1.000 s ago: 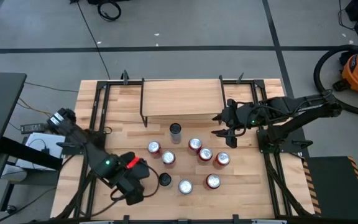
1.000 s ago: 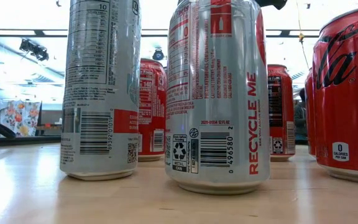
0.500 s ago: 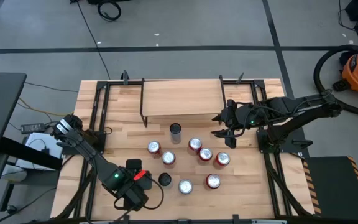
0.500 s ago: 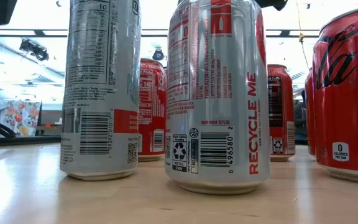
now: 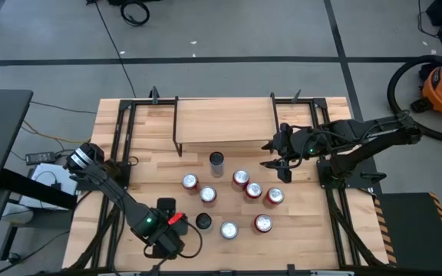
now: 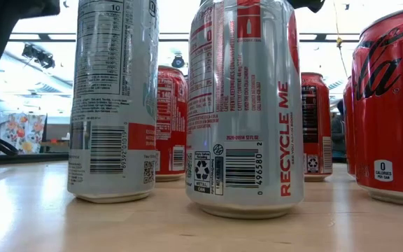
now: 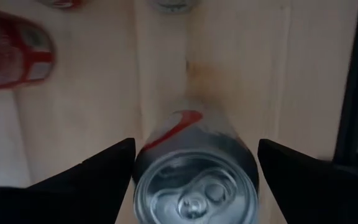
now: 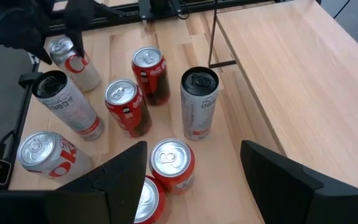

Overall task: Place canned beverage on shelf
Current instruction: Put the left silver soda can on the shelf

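We find the left gripper (image 7: 194, 171) spread wide around a silver can (image 7: 194, 180) (upright, near the table's front edge), not gripping. The right gripper (image 8: 194, 180) hangs open by the bare shelf (image 5: 225, 121).

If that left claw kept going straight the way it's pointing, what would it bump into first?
Most likely the silver can right beneath it. The left gripper points down at the table near its front edge, its open fingers straddling that can's top, though the remaining gap is hard to judge.
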Motion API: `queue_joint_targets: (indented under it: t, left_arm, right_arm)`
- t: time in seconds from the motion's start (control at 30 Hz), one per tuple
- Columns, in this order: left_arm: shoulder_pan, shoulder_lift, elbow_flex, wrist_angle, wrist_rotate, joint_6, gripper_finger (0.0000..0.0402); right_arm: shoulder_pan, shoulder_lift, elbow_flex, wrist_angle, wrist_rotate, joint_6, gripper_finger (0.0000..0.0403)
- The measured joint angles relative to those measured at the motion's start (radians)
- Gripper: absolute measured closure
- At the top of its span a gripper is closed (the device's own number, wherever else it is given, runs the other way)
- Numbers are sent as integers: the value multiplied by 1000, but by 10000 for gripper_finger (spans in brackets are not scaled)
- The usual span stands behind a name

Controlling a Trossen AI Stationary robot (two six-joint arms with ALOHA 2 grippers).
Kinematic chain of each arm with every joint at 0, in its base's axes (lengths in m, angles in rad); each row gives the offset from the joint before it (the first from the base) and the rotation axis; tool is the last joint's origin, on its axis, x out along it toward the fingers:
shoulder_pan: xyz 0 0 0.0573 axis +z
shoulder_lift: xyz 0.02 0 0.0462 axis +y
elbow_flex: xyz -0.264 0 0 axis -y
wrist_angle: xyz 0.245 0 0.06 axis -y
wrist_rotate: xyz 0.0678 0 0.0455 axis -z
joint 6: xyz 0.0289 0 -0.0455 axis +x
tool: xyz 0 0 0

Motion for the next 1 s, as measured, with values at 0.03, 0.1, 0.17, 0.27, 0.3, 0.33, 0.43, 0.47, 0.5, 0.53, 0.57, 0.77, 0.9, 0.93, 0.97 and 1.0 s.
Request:
queue_joint_targets:
  t: [0.03,0.1,0.17,0.27,0.3,0.33,0.43,0.47,0.5,0.53,0.57,0.77,0.9,0.93,0.97,1.0]
  left_arm:
    - [0,0,-10,9,8,0,53]
    - [-1,0,-34,20,14,-6,53]
    - [4,0,-53,32,20,-22,53]
    - [8,0,-64,33,40,-34,53]
    - [8,0,-64,36,40,-35,53]
    - [8,0,-64,41,40,-36,53]
    - [18,0,-64,50,43,-65,54]
    - [20,0,-64,49,42,-76,54]
    - [25,0,-64,50,42,-84,55]
    - [29,0,-64,49,42,-92,58]
    - [34,0,-64,47,42,-102,62]
    - [70,-1,-63,26,43,-168,101]
    - [107,-2,-63,-3,44,-234,102]
    - [117,-2,-63,-11,44,-256,102]
    - [128,-2,-63,-16,45,-275,102]
    - [137,-3,-63,-17,51,-293,102]
  right_arm:
    - [1,0,0,0,0,4,136]
    - [1,0,0,0,-2,11,137]
    - [1,0,0,0,-3,15,140]
    - [1,0,0,0,-4,15,144]
    - [1,0,0,-1,-5,15,145]
    - [1,0,0,0,-4,15,146]
    - [1,0,0,0,-4,15,150]
    - [1,0,0,0,-4,15,150]
    - [1,0,0,0,-4,15,151]
    - [1,0,0,0,-4,14,151]
    - [1,0,0,-1,-3,10,152]
    - [0,0,0,-1,-3,-2,152]
    - [-2,0,0,-1,2,-12,152]
    - [-2,0,0,-1,2,-14,152]
    - [-5,0,0,-1,2,-17,152]
    - [-7,0,0,-1,2,-19,152]
